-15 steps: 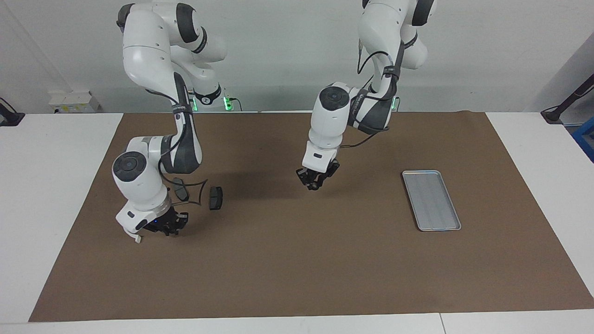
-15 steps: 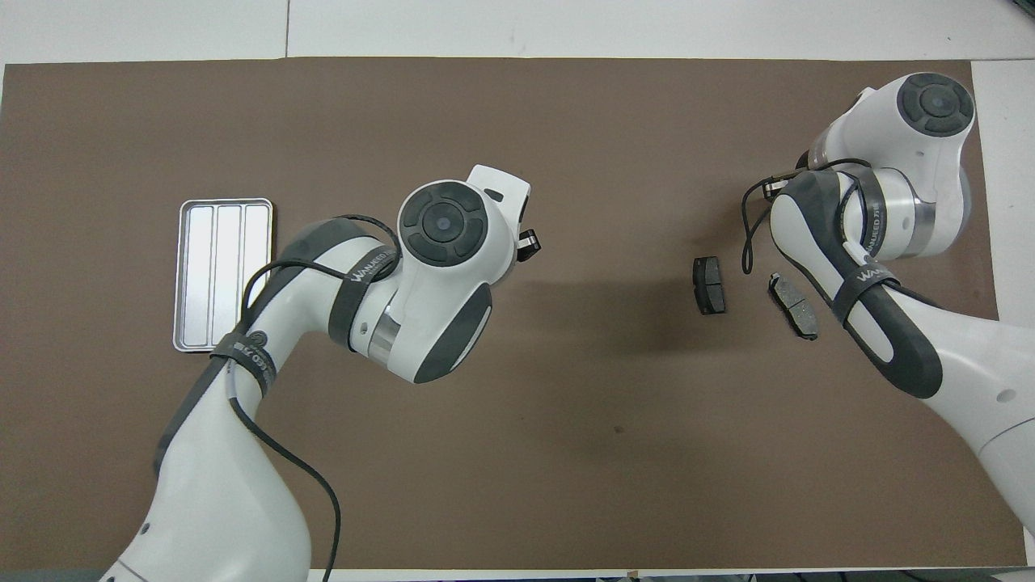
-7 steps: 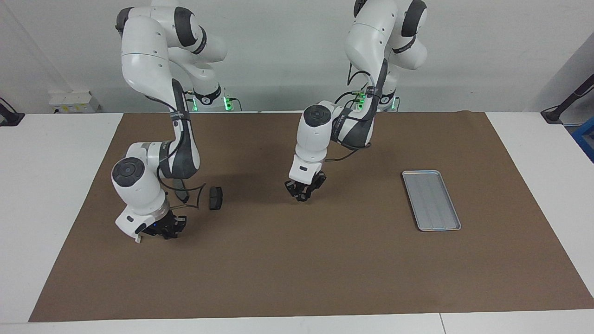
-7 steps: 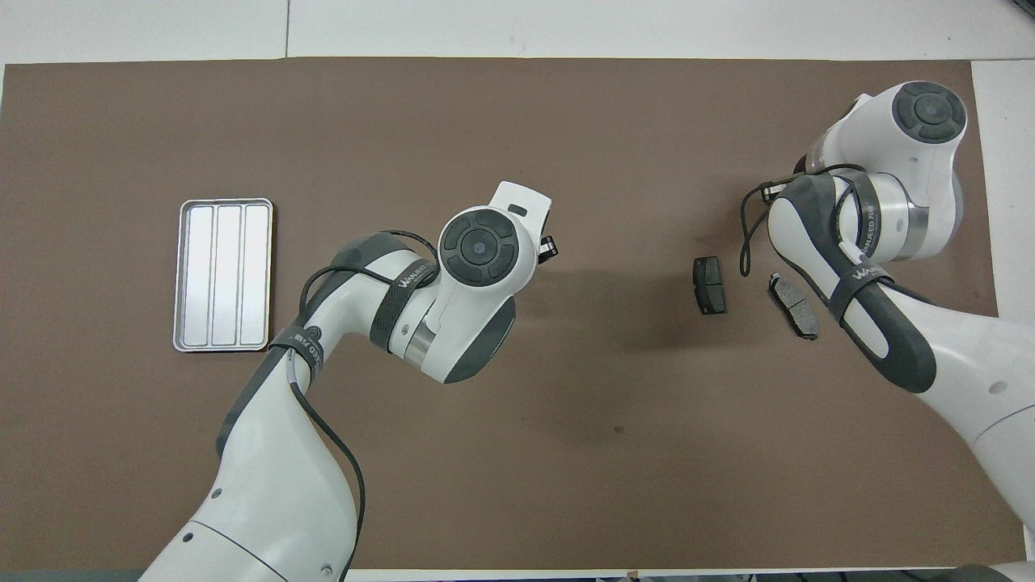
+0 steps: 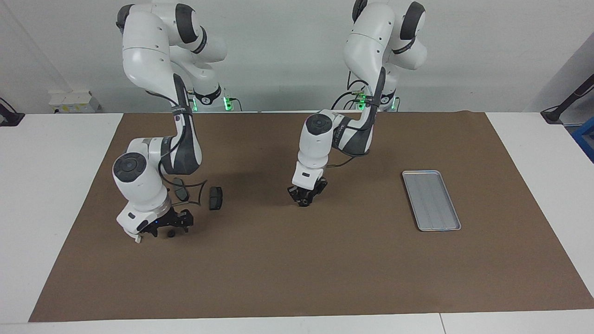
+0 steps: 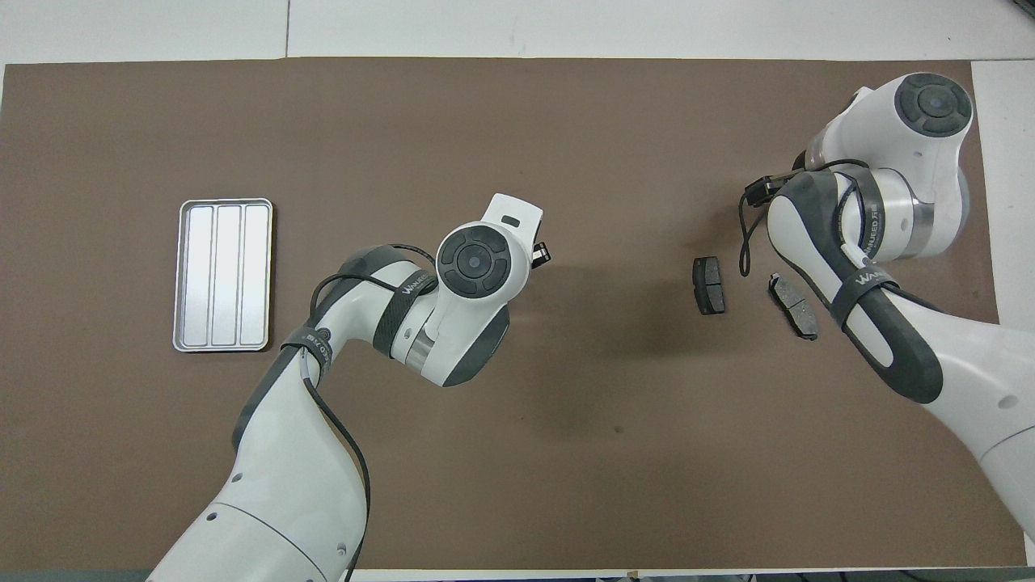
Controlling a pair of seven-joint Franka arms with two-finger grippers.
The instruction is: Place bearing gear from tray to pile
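Left hand (image 5: 305, 198), low over mid-bench, was clamped on a small, likely heavy, slick gear; right hand (image 5: 168, 227) stood apart beside the pile (image 5: 215, 198).

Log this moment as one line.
right gripper: open, low beside brake pads, small dark part under it | left gripper: low over mat centre | tray: left arm's end

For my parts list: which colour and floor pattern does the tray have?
The tray is silver metal, with lengthwise ribs; clearest in the overhead view.
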